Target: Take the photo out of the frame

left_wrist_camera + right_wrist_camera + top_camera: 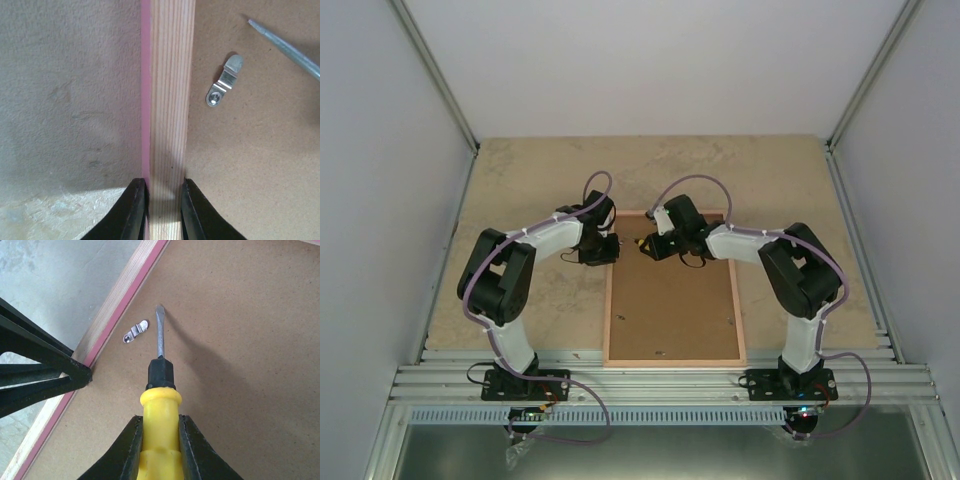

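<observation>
Top external view: the frame [608, 310] lies face down on the speckled table [520, 180] with its brown backing board [670, 310] facing up. Both arms reach to its far left corner. The photo is not visible. I judge it sits under the board.

Left wrist view: the left gripper [164, 192] pinches the frame's left rail, one finger on the pink outer edge and the other on the inner side by the board. The rail is pale, straight-grained wood with a thin pink skin. The table beside it is rough and mottled. A small bent metal clip [223, 82], with a screw at one end, lies on the board just beside the rail and does not reach over it.

Right wrist view: the right gripper [160, 427] is pressed onto the yellow handle of a screwdriver [159, 390]. Its flat steel tip hovers near the clip without touching it. The board is matte, smooth fibreboard.

The step looks like freeing the board. It probably calls for a firm pinch on the rail, then a low, shallow tip at the clip or board edge. Gentle levering should spare the soft board and the print below.
</observation>
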You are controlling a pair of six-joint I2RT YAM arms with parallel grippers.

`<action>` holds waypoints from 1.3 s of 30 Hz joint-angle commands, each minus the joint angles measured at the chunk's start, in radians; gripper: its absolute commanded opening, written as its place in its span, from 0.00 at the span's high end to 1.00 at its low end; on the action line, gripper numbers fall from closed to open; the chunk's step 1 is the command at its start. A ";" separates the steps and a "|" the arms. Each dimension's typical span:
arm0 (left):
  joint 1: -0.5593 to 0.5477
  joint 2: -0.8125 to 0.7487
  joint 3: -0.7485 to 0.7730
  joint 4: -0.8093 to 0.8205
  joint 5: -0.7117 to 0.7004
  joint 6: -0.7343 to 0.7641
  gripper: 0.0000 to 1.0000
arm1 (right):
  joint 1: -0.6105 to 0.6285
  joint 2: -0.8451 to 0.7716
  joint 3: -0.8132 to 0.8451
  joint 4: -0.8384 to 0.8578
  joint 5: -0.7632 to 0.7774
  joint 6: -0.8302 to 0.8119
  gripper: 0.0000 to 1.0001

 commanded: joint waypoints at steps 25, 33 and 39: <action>-0.008 -0.040 -0.013 0.007 0.021 -0.033 0.95 | 0.001 0.053 0.127 -0.373 0.021 -0.191 1.00; -0.007 -0.036 0.001 -0.001 0.008 -0.030 0.95 | 0.004 0.026 0.117 -0.439 0.004 -0.210 0.99; -0.007 -0.039 0.001 0.000 0.003 -0.040 0.97 | 0.006 -0.014 0.118 -0.441 -0.022 -0.205 1.00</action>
